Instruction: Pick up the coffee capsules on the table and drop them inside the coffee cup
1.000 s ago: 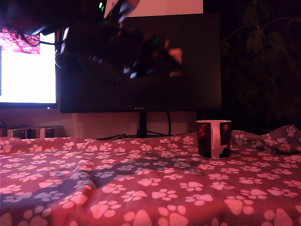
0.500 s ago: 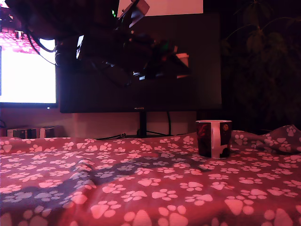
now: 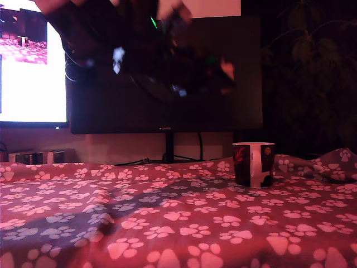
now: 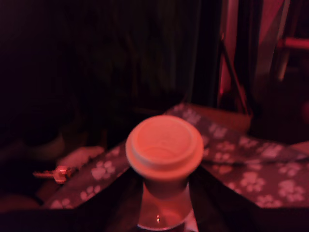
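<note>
Since half a second before, the arm had swung further toward the exterior view's right, its outline smeared by motion blur against the dark monitor (image 3: 167, 72). In the wrist view the fingers (image 4: 108, 203) were clamped on the capsule (image 4: 164, 147), gripping its tapered body below the wide flat rim; the fingers themselves were only dark shapes cut off at the frame's edge. In the exterior view the capsule showed only as a small pale smudge, high above the desk (image 3: 167, 223). The coffee cup (image 3: 254, 163) stood upright on the paw-print cloth, well below the gripper (image 3: 226, 70).
</note>
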Motion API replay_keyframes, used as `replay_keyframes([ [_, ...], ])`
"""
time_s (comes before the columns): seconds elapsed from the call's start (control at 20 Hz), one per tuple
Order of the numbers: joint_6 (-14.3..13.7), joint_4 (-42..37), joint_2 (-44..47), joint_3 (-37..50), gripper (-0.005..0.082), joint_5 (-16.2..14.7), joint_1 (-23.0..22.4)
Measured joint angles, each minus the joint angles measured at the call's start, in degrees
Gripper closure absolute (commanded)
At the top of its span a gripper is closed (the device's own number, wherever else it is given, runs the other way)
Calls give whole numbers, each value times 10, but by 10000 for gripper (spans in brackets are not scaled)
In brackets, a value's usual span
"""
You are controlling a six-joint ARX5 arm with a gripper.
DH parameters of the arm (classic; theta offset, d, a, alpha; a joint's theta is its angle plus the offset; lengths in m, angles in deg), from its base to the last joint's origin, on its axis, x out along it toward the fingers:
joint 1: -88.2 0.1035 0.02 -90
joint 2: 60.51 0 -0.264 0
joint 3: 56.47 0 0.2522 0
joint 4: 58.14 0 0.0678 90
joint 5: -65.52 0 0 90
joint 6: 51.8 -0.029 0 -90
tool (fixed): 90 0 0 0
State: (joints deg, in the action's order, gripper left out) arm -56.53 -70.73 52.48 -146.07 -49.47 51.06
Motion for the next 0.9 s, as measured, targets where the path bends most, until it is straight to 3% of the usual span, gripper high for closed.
replay_keyframes([
  [0.9, 0, 282, 141, -249, 695, 6, -21],
])
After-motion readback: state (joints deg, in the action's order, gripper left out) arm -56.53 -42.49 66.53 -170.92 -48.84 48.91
